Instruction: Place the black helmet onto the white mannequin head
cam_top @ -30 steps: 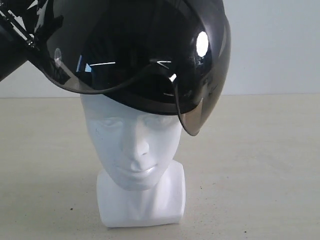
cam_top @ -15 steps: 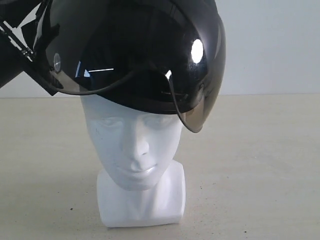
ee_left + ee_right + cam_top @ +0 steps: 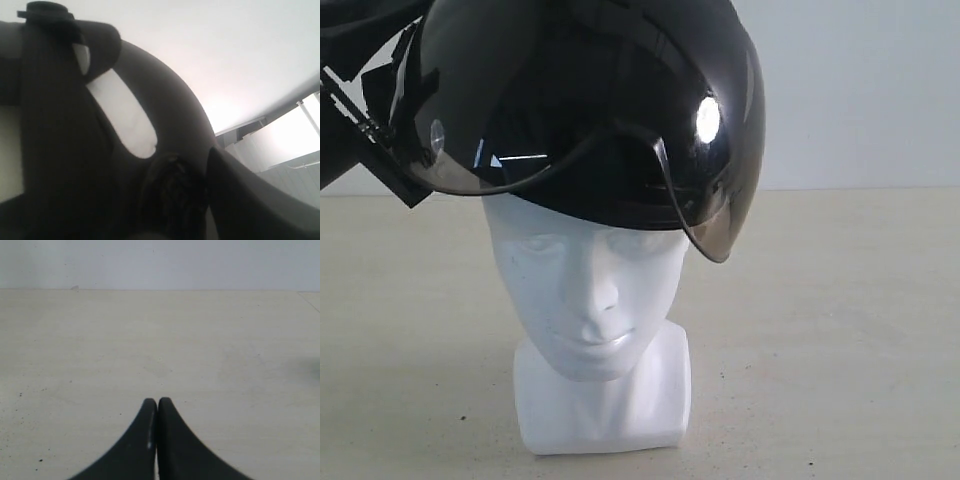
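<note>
Black helmet [image 3: 590, 100] hangs tilted over the crown of the mannequin head [image 3: 590, 290], lower on the right; left gripper [image 3: 400, 150] looks clamped on its left rim, right gripper [image 3: 157, 412] pinched together on nothing over the table [image 3: 150, 330].

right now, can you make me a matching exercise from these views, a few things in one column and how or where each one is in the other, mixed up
Column one
1. black helmet
2. white mannequin head
3. right gripper
4. table

Column two
a. shut, nothing between its fingers
b. upright on its neck base, face towards the exterior camera
c. tilted over the top of the head, face below uncovered
d. pale beige, lightly speckled, bare in the right wrist view

Pairs: 1-c, 2-b, 3-a, 4-d
</note>
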You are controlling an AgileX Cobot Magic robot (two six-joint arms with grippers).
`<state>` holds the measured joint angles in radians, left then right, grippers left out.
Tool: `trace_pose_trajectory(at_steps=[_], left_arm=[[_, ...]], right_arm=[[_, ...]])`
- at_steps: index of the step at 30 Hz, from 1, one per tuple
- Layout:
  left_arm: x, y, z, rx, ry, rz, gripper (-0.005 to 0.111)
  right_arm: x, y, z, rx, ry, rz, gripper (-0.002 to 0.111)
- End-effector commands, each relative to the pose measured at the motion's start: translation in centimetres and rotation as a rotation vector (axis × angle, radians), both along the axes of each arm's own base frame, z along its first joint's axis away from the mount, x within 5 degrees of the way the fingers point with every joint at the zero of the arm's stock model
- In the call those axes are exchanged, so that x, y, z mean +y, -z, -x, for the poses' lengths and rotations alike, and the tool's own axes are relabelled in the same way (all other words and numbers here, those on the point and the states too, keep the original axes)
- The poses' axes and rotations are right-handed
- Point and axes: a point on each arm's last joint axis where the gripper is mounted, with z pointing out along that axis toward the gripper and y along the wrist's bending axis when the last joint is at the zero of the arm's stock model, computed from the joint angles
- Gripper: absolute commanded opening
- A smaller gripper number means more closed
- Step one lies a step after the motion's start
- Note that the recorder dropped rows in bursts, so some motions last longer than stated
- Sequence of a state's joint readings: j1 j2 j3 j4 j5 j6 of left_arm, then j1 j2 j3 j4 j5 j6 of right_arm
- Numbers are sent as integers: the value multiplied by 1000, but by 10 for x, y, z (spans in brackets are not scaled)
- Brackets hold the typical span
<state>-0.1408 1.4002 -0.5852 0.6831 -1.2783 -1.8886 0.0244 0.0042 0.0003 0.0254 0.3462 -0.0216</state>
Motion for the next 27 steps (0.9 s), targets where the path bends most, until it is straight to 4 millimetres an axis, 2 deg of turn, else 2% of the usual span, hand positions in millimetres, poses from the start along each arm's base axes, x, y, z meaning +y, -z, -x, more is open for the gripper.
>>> trace_pose_trajectory(at_steps=[1,25,27], left_arm=[[11,17,-6,29,-140,-122,4],[12,38,-2,69,-173,-290,4],[17,39,-4,74,-196,-305,4]], right_arm=[[0,-1,0,-17,4,6,0],[0,-1,0,-17,4,6,0],[0,-1,0,-17,4,6,0]])
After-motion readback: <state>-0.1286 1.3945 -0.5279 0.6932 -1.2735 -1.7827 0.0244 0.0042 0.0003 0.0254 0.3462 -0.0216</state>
